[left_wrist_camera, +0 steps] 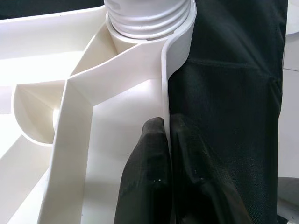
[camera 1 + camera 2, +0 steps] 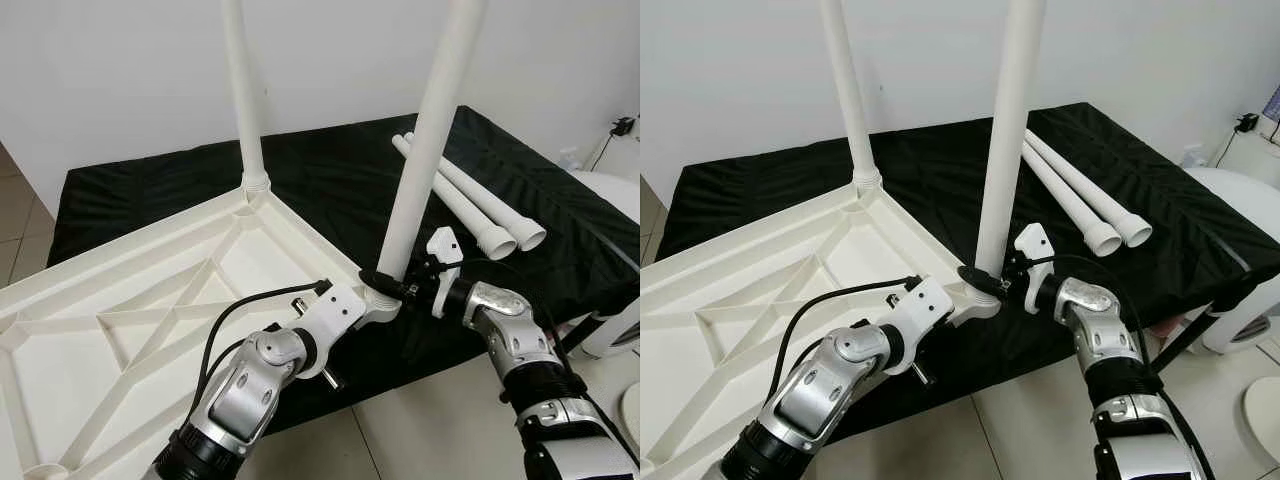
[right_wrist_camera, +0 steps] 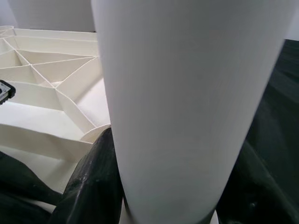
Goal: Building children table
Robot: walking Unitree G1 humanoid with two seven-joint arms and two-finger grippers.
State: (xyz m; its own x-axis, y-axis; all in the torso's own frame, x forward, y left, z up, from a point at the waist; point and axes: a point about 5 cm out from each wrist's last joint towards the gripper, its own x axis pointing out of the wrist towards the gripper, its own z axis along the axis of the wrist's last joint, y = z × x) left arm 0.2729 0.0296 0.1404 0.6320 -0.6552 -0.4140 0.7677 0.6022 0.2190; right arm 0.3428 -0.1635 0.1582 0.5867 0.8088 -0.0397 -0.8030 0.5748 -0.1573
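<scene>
- One white tabletop (image 2: 150, 300), lying upside down with its ribbed underside up, on a surface covered by a black cloth (image 2: 330, 175).
- Four white legs in total: two standing upright in corner sockets, two loose.
- Far leg (image 2: 243, 100) stands in the far corner socket, well apart from both grippers.
- Near leg (image 2: 425, 150) stands in the near corner socket, at the cloth's front edge.
- Loose legs (image 2: 470, 205) lie side by side on the cloth, beyond the right arm (threaded ends toward the robot).
- Right gripper (image 2: 383, 282): fingers (image 3: 91, 186) clasped around the base of the near leg, one on each side, just above the socket.
- Left gripper (image 1: 166, 140): fingers (image 1: 145, 172) pinched on the tabletop's thin rim wall, just beside that same socket, one inside the rim and one outside against the cloth.
</scene>
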